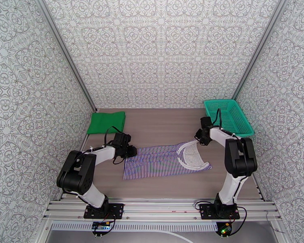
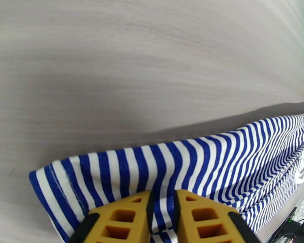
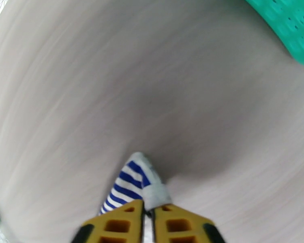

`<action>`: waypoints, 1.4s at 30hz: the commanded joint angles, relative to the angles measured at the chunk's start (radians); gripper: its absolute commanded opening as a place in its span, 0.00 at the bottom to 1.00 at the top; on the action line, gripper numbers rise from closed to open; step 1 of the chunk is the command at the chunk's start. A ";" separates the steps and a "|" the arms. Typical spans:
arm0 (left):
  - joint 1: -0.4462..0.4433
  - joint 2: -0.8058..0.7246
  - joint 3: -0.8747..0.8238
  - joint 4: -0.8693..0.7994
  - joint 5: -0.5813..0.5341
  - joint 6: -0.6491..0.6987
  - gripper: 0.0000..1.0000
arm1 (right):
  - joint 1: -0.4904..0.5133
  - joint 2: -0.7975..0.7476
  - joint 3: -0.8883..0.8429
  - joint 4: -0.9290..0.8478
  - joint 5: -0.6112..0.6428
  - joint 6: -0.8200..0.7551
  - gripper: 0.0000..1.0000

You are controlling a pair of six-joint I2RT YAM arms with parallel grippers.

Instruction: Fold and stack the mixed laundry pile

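**A:** Blue-and-white cotton in thin stripes. From above, the striped shirt (image 1: 160, 162) lies flat in the middle of the table (image 1: 160, 126). Its long axis runs left to right, with the hem at the left and the white collar trim at the right.

**B:** And the arms?

**A:** There is one at each end. The left gripper (image 1: 132, 152) is on the far corner of the hem end. The right gripper (image 1: 196, 139) is on the far corner beside the collar. From both, the shirt spreads toward the near side, and the left arm is a little closer to it than the right.

**B:** So the fold goes which way?

**A:** My guess is across the short way, with both arms carrying the far edge toward the near one in step.

**B:** What else is there?

**A:** The green cloth (image 1: 106, 122) is a flat patch at the far left, well apart from the shirt. A teal basket (image 1: 229, 116) sits at the far right. The tabletop is pale grey-brown wood grain, and patterned walls (image 1: 160, 49) close three sides.

**B:** Left wrist?

**A:** The yellow fingers (image 2: 123, 219) are nearly together, pinching the striped cloth by its stitched edge. The shirt trails off to the right, with bare table beyond it.

**B:** Right wrist?

**A:** The fingers (image 3: 111, 223) are pressed tight on a small corner of stripes and white trim that pokes past the tips. Bare table lies ahead, with the basket's rim at the upper right.
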 commanded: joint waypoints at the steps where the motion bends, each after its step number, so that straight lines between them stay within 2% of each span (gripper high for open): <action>1: 0.009 0.028 -0.026 -0.033 -0.021 0.008 0.23 | -0.007 -0.066 -0.017 0.034 0.016 -0.020 0.00; 10: 0.014 0.032 -0.028 -0.047 -0.034 0.008 0.23 | -0.007 -0.151 -0.158 0.076 0.013 0.010 0.00; 15: 0.018 0.026 -0.023 -0.061 -0.034 0.015 0.23 | -0.007 -0.143 -0.247 0.142 0.018 0.030 0.01; 20: 0.035 0.001 0.003 -0.104 -0.032 0.043 0.23 | -0.019 -0.115 -0.260 0.201 0.072 -0.018 0.03; 22: 0.048 -0.011 0.025 -0.134 -0.034 0.063 0.23 | -0.028 -0.113 -0.248 0.200 0.083 -0.034 0.08; 27: 0.085 -0.028 0.080 -0.197 -0.034 0.099 0.25 | -0.033 -0.125 -0.202 0.136 0.106 -0.083 0.35; 29: 0.080 -0.039 0.111 -0.233 -0.031 0.120 0.33 | -0.035 -0.145 -0.193 0.111 0.091 -0.096 0.40; 33: 0.047 -0.087 0.163 -0.296 -0.022 0.130 0.35 | -0.033 -0.232 -0.192 0.069 0.050 -0.114 0.41; 36: 0.007 -0.114 0.189 -0.320 -0.001 0.131 0.35 | -0.024 -0.281 -0.187 0.064 -0.024 -0.115 0.38; 39: -0.033 -0.093 0.196 -0.294 0.042 0.109 0.28 | 0.036 -0.281 -0.163 0.075 -0.113 -0.096 0.32; 42: -0.058 -0.040 0.183 -0.248 0.061 0.084 0.23 | 0.132 -0.238 -0.120 0.081 -0.132 -0.078 0.27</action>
